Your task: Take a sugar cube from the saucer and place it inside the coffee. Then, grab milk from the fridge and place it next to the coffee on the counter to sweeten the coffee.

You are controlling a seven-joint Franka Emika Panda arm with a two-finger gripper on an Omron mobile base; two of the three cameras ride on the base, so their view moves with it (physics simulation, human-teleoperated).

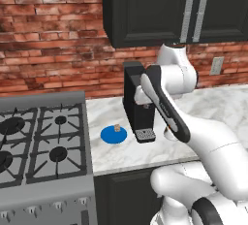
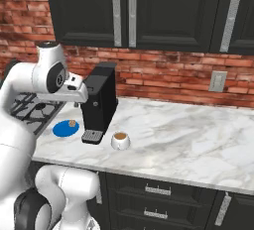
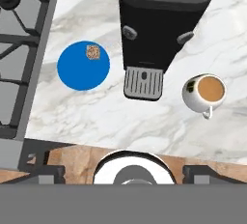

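The sugar cube (image 3: 92,52) sits on the saucer (image 3: 79,76), off-centre toward the rim, just left of the black coffee machine (image 3: 161,20); the coffee (image 3: 206,91) stands to that machine's right. The gripper (image 3: 124,172) hangs high above with jaws spread wide, holding nothing. I'd descend straight over the cube, clear of the machine's drip tray (image 3: 143,83), and pinch gently. The marbled counter (image 2: 198,135) meets a gas stove (image 1: 38,141) further left; brick wall (image 1: 53,35) and dark cabinets (image 2: 163,11) behind.

arm (image 1: 167,107) folded high, hand facing down, jaws spread wide.
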